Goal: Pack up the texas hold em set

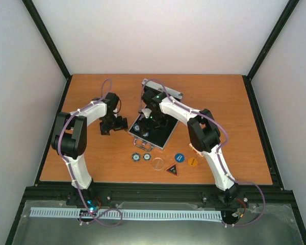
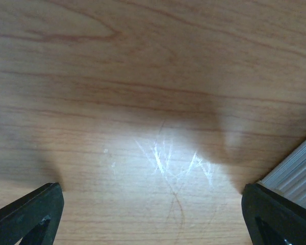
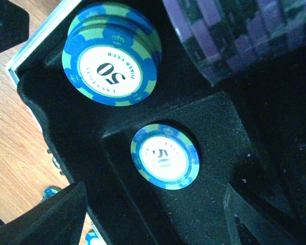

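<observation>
Right gripper (image 3: 152, 214) hangs with jaws open over the blue 50 chip (image 3: 164, 155) lying inside the case (image 1: 164, 139), left gripper (image 2: 152, 209) has jaws wide open just beside the case, so I'd lift straight up without nudging it.

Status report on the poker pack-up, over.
Left pincer open, beside case. Right pincer open over case. Blue 50 chips inside. Loose chips, buttons on table.

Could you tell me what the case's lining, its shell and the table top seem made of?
The lining is black, matt, fuzzy: likely felted foam. The shell is silver and ribbed, probably aluminium. The table top shows wood grain under glare, perhaps laminate.
</observation>
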